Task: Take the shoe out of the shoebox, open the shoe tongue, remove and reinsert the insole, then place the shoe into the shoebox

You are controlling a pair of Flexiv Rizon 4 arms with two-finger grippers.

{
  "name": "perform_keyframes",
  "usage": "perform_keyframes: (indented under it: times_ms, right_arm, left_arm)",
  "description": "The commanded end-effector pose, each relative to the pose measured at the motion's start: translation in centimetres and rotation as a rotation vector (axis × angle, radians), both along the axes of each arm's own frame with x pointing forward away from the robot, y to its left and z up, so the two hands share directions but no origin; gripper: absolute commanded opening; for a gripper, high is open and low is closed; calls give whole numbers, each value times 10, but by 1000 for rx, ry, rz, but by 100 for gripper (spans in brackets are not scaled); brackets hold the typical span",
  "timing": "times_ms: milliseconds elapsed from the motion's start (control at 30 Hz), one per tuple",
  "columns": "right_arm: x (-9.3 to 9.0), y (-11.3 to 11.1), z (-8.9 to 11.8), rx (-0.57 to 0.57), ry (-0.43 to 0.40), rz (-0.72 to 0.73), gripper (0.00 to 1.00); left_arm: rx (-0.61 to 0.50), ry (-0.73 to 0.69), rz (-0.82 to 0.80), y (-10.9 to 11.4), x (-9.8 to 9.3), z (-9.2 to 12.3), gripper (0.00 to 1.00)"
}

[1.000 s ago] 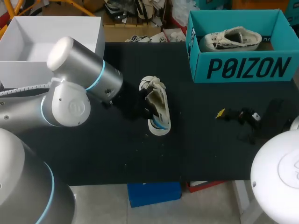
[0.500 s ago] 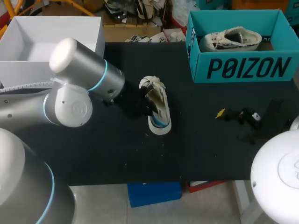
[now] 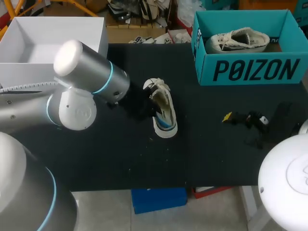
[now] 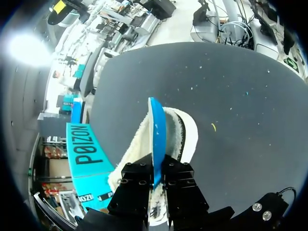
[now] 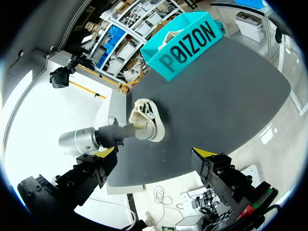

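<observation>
A cream shoe (image 3: 162,107) lies on the black table, left of middle, heel toward the front edge. My left gripper (image 4: 156,169) is shut on the blue insole (image 4: 157,137), which stands on edge along the shoe's (image 4: 182,137) opening. In the head view the left gripper (image 3: 147,103) sits at the shoe's left side and a strip of blue insole (image 3: 164,124) shows near the heel. The teal shoebox (image 3: 250,70) stands at the back right. My right gripper (image 3: 240,126) hangs open above the table to the right of the shoe; it (image 5: 155,156) faces the shoe (image 5: 147,120) with nothing between its fingers.
A second pale shoe (image 3: 238,39) lies inside the teal shoebox. A white open box (image 3: 103,41) stands at the back left, behind my left arm (image 3: 82,91). Bare black tabletop (image 3: 202,159) runs along the front and between the shoe and the right gripper.
My left arm has shifted slightly to the right, and the shoe with the insole has nudged a little right with it. The right arm has not moved.
</observation>
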State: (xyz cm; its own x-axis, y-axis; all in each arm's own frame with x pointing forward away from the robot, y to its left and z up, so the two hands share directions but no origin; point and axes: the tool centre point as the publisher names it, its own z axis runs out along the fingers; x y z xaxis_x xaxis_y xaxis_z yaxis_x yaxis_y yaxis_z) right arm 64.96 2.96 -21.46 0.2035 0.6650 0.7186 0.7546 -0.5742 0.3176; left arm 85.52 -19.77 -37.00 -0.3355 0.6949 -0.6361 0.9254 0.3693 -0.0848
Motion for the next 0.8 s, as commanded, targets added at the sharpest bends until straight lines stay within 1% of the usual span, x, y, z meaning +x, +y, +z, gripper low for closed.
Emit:
perform_keyframes:
  times_ms: [33, 167, 267, 300, 333, 533, 733, 767, 800]
  right_arm:
    - [-1, -5, -2, 40, 78, 84, 100]
    - [-1, -5, -2, 40, 78, 84, 100]
    - [-1, -5, -2, 40, 78, 84, 100]
    - [-1, -5, -2, 40, 78, 84, 100]
    - [-1, -5, -2, 40, 78, 84, 100]
    - [-1, -5, -2, 40, 78, 84, 100]
    - [-1, -5, -2, 40, 78, 84, 100]
    - [-1, -5, -2, 40, 78, 84, 100]
    - [-1, -5, -2, 40, 78, 84, 100]
  left_arm:
    - [9, -6, 17, -4, 8, -3, 0]
    - [8, -6, 24, -6, 11, -1, 0]
    - [6, -8, 22, -7, 9, 1, 0]
    - [6, -7, 17, -8, 7, 1, 38]
    - [0, 1, 6, -8, 4, 2, 100]
    - [-37, 10, -21, -6, -13, 10, 100]
    - [-62, 4, -31, -7, -20, 15, 100]
    - [-63, 3, -31, -7, -20, 15, 97]
    - [-63, 2, -32, -8, -21, 15, 84]
